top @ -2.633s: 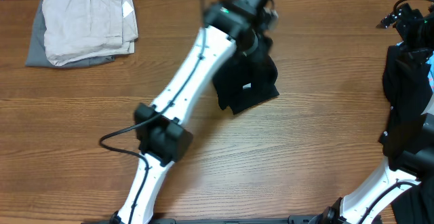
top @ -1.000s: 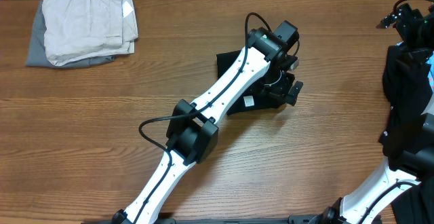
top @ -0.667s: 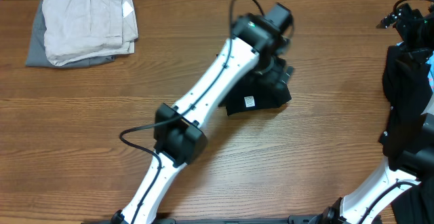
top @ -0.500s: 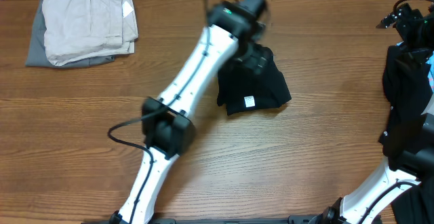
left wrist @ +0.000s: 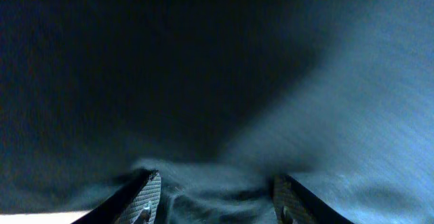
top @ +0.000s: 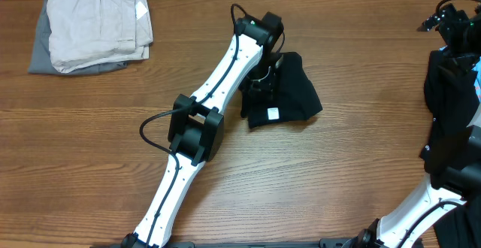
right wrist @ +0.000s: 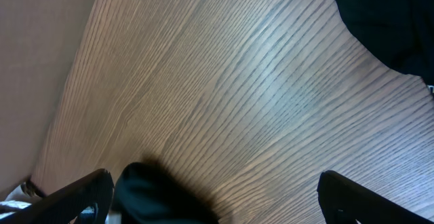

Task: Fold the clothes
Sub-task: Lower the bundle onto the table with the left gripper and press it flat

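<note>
From overhead: black T-shirt (top: pixel 294 90) folded into a compact bundle near the middle of the wooden table (top: pixel 338 173), white tag (top: pixel 273 113) face up at its near edge. Left arm (top: pixel 225 64) stretched diagonally from the near edge across the table, hiding the bundle's left side. Left gripper (top: pixel 263 79) down on that hidden edge, jaws not visible from above. Black cable (top: pixel 148 131) looped out beside the elbow. At the far left corner, well apart from the bundle, a folded cream garment (top: pixel 98 22) stacked on a grey garment (top: pixel 39 52). At the right edge, a dark heap of clothes (top: pixel 451 105) draped beside the right arm (top: pixel 421 203).

From the left wrist: nothing but black cloth filling the view, very close and dim. Two fingers (left wrist: pixel 146 193) partly apart at the bottom, a ridge of fabric rucked up between them. Cannot tell whether pinched or merely touched.

From the right wrist: right gripper (right wrist: pixel 213 183) released, jaws spread wide above bare wood grain. A dark rounded lump (right wrist: pixel 159 190) just beside one finger, too blurred to name. Dark cloth edge (right wrist: pixel 386 20) in the upper right corner.
</note>
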### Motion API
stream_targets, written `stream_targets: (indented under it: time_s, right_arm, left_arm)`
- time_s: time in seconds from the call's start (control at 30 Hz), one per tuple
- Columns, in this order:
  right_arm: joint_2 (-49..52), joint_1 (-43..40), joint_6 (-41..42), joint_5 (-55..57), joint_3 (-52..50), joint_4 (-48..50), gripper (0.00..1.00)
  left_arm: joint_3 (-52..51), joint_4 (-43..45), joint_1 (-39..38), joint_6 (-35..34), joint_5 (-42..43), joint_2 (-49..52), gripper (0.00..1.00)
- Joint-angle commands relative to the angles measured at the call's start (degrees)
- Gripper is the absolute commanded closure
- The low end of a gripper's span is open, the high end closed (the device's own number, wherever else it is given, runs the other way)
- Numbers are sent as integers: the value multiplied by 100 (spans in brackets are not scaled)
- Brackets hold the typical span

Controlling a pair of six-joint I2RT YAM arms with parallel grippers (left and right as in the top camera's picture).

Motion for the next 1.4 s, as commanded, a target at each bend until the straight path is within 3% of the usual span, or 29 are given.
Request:
stream_targets:
  time_s: [0.0, 0.17, 0.33, 0.5, 0.67, 0.73, 0.97, 1.07, 1.2, 1.37]
  right_arm:
    - [-39, -7, -57, 17, 42, 26, 0]
    - [-37, -7, -57, 20, 42, 26, 0]
    - [-39, -7, -57, 20, 42, 26, 0]
    - [-39, -7, -57, 20, 42, 28, 0]
    - [-37, -7, -55, 20, 42, 26, 0]
    - [-39, -7, -57, 17, 42, 26, 0]
    - [-39, -7, -57, 20, 42, 26, 0]
    - [-37, -7, -57, 20, 42, 26, 0]
    - [-37, -7, -57, 20, 42, 26, 0]
    - [-37, -7, -55, 17, 42, 26, 0]
  left_arm:
    - [-22, -52, 278, -210, -610, 48, 44]
    - [-11, -127, 448, -229, -540, -181, 43]
    - [92, 48, 485, -203, -544, -737, 31]
    - [92, 765, 562, -205, -546, -1198, 14]
    - [90, 1716, 699, -170, -448, -1139, 13]
    - [87, 1928, 708, -144, -385, -1069, 18]
    - [-7, 1172, 667, -437, -925, -916, 69]
    - [-114, 664, 669, -693, -1294, -848, 81]
    - [-267, 284, 721, -841, -1652, -643, 95]
    - [-675, 197, 756, -852, -1449, -474, 96]
